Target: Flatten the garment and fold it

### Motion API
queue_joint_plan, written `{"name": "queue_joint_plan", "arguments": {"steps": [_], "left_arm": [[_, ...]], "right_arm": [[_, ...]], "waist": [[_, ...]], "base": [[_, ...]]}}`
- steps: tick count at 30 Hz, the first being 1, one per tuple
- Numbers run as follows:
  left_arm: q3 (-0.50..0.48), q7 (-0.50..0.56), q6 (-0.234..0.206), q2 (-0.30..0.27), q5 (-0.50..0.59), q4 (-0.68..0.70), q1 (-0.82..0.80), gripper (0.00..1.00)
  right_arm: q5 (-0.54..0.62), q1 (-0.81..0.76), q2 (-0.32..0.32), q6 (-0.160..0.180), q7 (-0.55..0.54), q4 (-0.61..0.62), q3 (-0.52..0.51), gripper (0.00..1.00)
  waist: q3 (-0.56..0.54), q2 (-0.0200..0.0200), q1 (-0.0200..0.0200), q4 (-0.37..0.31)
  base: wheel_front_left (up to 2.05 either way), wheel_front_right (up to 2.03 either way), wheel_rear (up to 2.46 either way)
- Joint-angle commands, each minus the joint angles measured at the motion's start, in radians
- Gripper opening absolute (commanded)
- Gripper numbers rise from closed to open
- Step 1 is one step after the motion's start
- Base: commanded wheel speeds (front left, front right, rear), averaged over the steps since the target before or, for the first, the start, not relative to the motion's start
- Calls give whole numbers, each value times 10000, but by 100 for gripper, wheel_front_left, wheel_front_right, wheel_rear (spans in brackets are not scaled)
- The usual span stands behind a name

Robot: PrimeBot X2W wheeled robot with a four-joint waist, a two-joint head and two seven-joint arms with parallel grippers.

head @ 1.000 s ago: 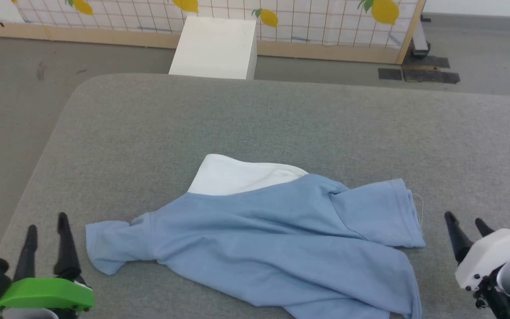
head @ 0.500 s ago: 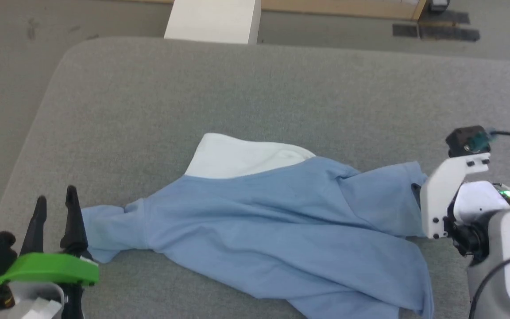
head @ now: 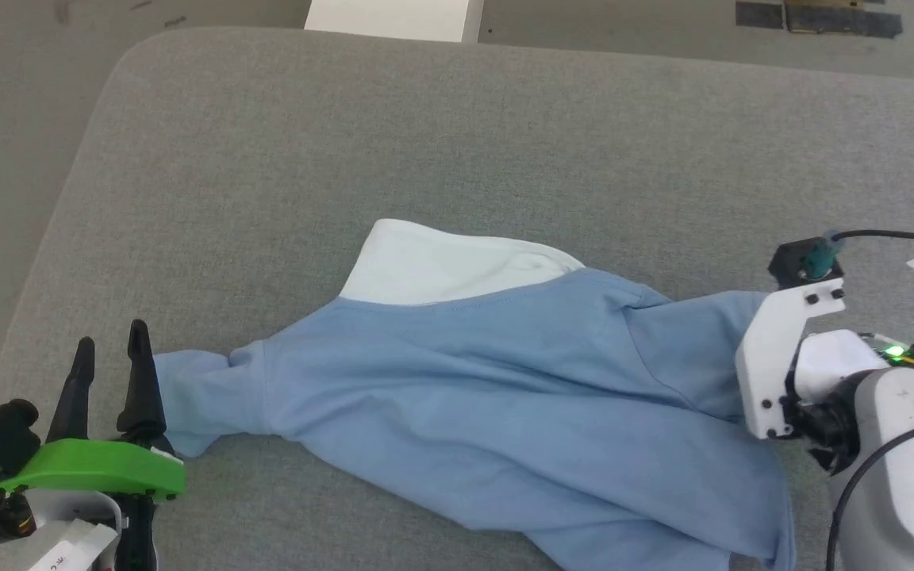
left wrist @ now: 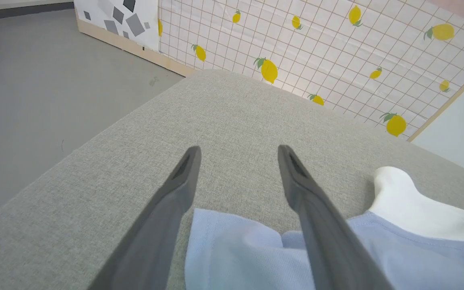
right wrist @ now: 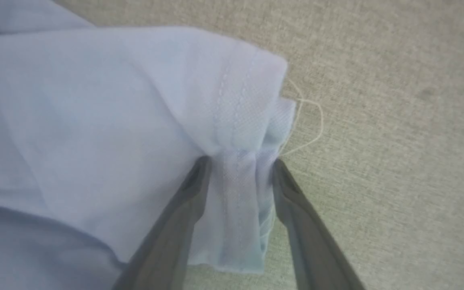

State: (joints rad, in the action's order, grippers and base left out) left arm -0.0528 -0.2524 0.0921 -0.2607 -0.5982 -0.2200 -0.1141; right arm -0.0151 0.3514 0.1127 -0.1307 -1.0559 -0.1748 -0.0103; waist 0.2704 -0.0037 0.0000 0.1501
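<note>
The garment (head: 489, 381) is a light blue T-shirt lying crumpled across the grey padded table (head: 425, 143), with a white panel (head: 441, 266) showing at its far edge. My left gripper (head: 111, 337) stands open at the tip of the left sleeve (left wrist: 224, 249), above the table, with no cloth between its fingers. My right wrist (head: 774, 357) hangs over the right sleeve. In the right wrist view my right gripper (right wrist: 240, 161) straddles the sleeve's stitched hem (right wrist: 236, 121). Its jaws are partly drawn in, still apart, and the cloth bunches between them.
A loose white thread (right wrist: 312, 121) trails from the hem onto the table. A white box (head: 393, 12) stands on the floor beyond the table's far edge, with dark tape patches (head: 822, 16) to its right. A lemon-print wall (left wrist: 336, 48) stands behind. The table's left edge runs near my left gripper.
The head camera has tilted down. My right arm came in from the lower right onto the right sleeve and its jaws narrowed around the hem. My left gripper edged up to the left sleeve.
</note>
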Motion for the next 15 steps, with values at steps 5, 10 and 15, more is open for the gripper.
{"name": "queue_joint_plan", "arguments": {"steps": [5, 10, 15], "left_arm": [[-12, -71, 86, -52, 67, -59, -15, 100], [53, -18, 46, -87, 109, 29, 50, 100], [164, 98, -18, -30, 88, 133, 104, 100]], "right_arm": [[-396, 108, -129, 0, 627, 246, -400, 0], [-375, 389, -3, 0, 1050, 908, -1575, 0], [-327, -540, -87, 0, 994, 1182, -2700, 0]], "waist": [[-454, 37, 0, -395], [-773, 37, 0, -699], [-913, 37, 0, -834]], "base": [[0, 0, 0], [0, 0, 0], [0, 0, 0]]}}
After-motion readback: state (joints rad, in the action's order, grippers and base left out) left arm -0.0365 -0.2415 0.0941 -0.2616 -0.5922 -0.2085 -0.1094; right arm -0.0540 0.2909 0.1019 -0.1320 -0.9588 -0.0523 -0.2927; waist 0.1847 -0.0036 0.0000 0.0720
